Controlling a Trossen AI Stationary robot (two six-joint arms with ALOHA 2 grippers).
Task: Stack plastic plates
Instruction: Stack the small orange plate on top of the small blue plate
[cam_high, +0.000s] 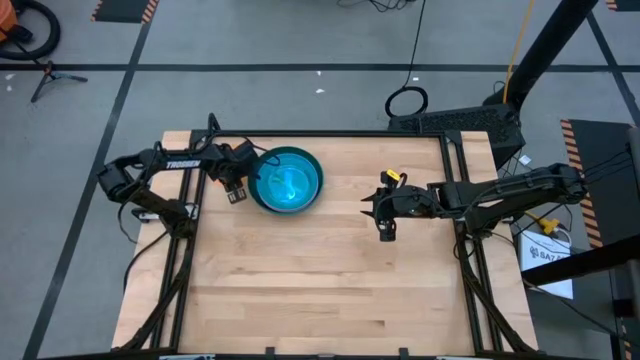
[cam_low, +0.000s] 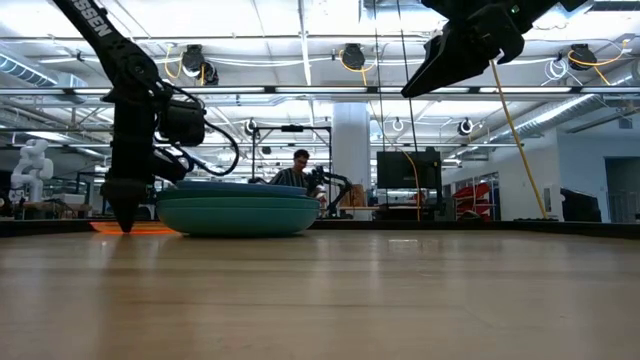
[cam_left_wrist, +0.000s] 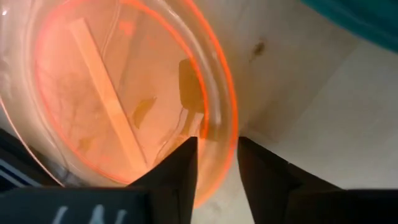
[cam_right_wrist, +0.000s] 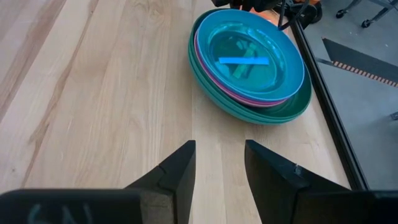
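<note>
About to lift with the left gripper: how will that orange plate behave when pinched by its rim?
The orange plate looks thin and see-through, so probably light and a bit flexible. Its glossy rim sits between the left gripper fingers; it may slip or tilt. Shallow and round, it should lie flat on the stack.

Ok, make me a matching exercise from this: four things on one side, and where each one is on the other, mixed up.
Things:
1. teal plate
2. cyan plate
3. orange plate
4. right gripper

Places:
a. top of the stack
b. open, over bare table
c. off the stack, rim at the left gripper
d. bottom of the stack

Pairs: 1-d, 2-a, 3-c, 4-b
</note>
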